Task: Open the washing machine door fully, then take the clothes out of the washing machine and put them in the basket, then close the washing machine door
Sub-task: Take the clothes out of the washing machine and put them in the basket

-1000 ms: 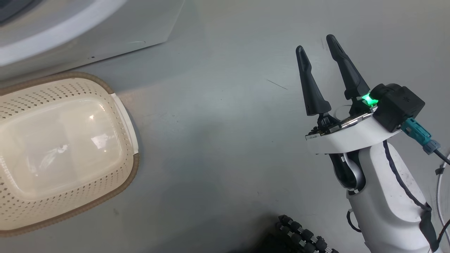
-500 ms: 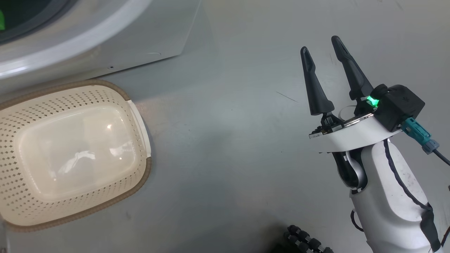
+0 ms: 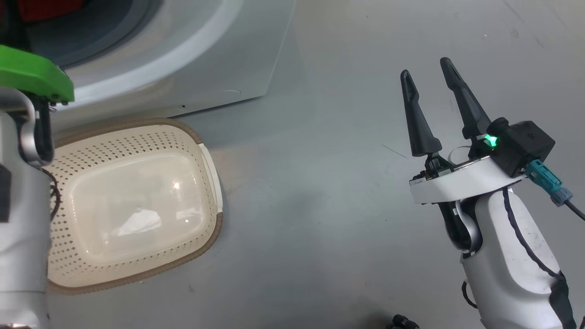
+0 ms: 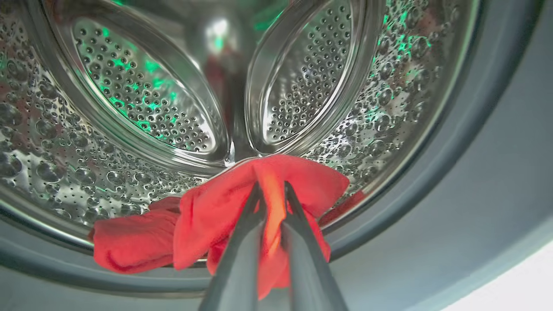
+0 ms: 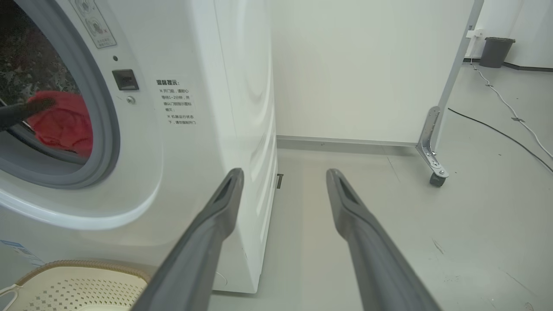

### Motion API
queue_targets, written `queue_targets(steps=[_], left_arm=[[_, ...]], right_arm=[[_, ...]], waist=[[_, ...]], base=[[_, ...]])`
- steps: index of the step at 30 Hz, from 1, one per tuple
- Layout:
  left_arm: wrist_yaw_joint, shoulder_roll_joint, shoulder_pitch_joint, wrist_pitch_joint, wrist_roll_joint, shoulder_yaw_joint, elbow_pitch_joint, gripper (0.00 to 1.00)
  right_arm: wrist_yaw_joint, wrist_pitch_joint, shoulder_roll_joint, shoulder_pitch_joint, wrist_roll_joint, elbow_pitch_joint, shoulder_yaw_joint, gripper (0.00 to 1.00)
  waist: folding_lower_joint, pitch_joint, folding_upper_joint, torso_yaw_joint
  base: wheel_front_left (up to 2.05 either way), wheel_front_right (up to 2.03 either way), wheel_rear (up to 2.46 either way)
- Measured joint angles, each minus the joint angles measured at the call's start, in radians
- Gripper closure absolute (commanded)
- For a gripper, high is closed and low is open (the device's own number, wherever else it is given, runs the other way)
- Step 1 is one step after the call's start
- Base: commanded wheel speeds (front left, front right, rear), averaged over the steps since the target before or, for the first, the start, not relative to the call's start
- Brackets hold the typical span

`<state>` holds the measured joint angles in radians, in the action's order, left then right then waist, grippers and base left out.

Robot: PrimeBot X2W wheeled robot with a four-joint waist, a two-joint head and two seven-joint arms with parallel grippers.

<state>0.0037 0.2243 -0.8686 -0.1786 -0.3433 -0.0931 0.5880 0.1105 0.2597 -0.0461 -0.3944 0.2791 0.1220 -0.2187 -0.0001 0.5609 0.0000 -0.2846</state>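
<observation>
The white washing machine (image 3: pixel 219 59) (image 5: pixel 207 129) stands at the head view's top left; its door is out of view. In the left wrist view my left gripper (image 4: pixel 272 188) is inside the steel drum (image 4: pixel 129 99), shut on a fold of the red clothes (image 4: pixel 207 216), which drape over the drum's lower lip. The right wrist view shows the clothes (image 5: pixel 60 121) in the opening. On the floor before the machine the cream basket (image 3: pixel 215 233) (image 5: pixel 77 285) holds nothing. My right gripper (image 3: pixel 426 67) (image 5: pixel 283 172) hangs open over bare floor to the right.
My left forearm (image 3: pixel 23 219) with a green part rises along the head view's left edge, over the basket's side. A white panel on a castor (image 5: pixel 434 172) stands right of the machine. A grey bin (image 5: pixel 497 52) and cables (image 5: pixel 497 129) lie farther off.
The head camera has swung, so the basket and machine sit farther right and lower. My left forearm and a strip of red in the opening have come into view. The right gripper stays open.
</observation>
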Motion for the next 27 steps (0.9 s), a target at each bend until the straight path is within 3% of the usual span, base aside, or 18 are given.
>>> queue_targets(steps=[27], left_arm=[[0.044,-0.076,0.320,-0.070,0.014,-0.012,-0.312,1.00]], right_arm=[[0.001,0.000,-0.001,0.126,-0.030,0.066,0.032,0.00]], waist=[[0.0000,-0.231,0.0000,0.104]], base=[[0.00,0.00,0.00]])
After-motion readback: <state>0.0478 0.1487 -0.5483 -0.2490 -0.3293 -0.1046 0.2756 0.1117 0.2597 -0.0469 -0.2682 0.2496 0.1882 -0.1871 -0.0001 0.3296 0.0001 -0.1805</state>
